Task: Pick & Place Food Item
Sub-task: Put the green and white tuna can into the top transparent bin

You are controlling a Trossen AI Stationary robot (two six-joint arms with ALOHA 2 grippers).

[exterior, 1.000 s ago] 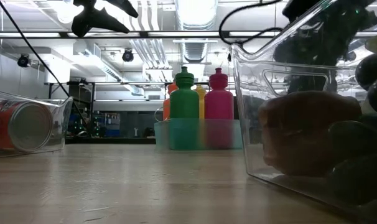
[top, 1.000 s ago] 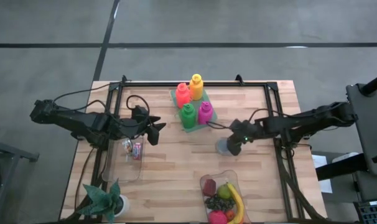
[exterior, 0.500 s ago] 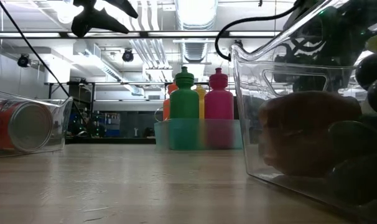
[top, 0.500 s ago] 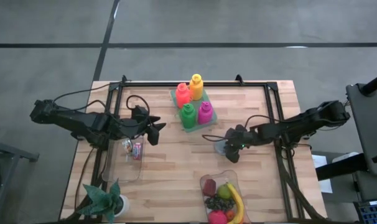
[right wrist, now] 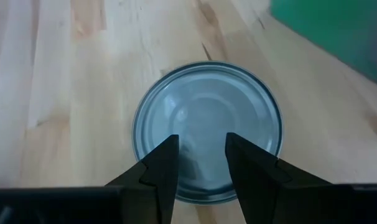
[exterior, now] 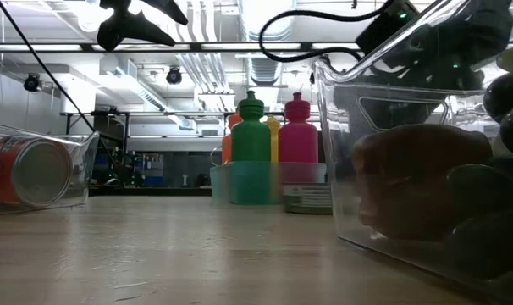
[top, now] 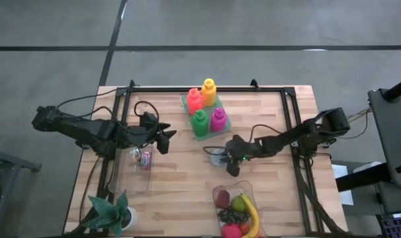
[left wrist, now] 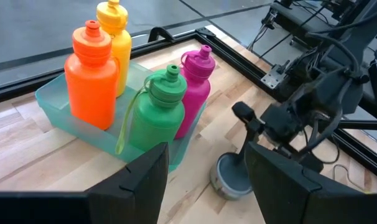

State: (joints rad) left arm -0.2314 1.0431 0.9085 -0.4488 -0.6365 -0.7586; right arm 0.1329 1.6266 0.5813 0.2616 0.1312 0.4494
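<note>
Overhead: right gripper (top: pixel 225 158) sits mid-table at a small round tin can (top: pixel 217 157), between the tray of bottles (top: pixel 206 110) and the clear fruit bin (top: pixel 237 210). Left gripper (top: pixel 166 141) hangs idle near the second clear bin (top: pixel 135 169) holding a can on its side, at the table's (top: pixel 180 178) left.

Table level: tin can (exterior: pixel 307 197) rests flat on the wood just beside the green bottle (exterior: pixel 251 149) and pink bottle (exterior: pixel 297 147). Left gripper (exterior: pixel 140 19) shows overhead, fingers spread and empty.

Left wrist: tin can (left wrist: pixel 231 177) upright on its base, right gripper (left wrist: pixel 246 134) standing over it with one finger down at its top. Left arm's own fingers (left wrist: pixel 139 186) stand apart, nothing between them.

Right wrist: fingers (right wrist: pixel 158 169) narrowed over the can's lid (right wrist: pixel 207 130); a closed grip on the can cannot be confirmed.

Handling, as judged: rigid metal, likely modest weight, smooth sides and prone to slipping. Low and wide; best taken across the rim or side wall, with the jaws set wider than they now stand.
</note>
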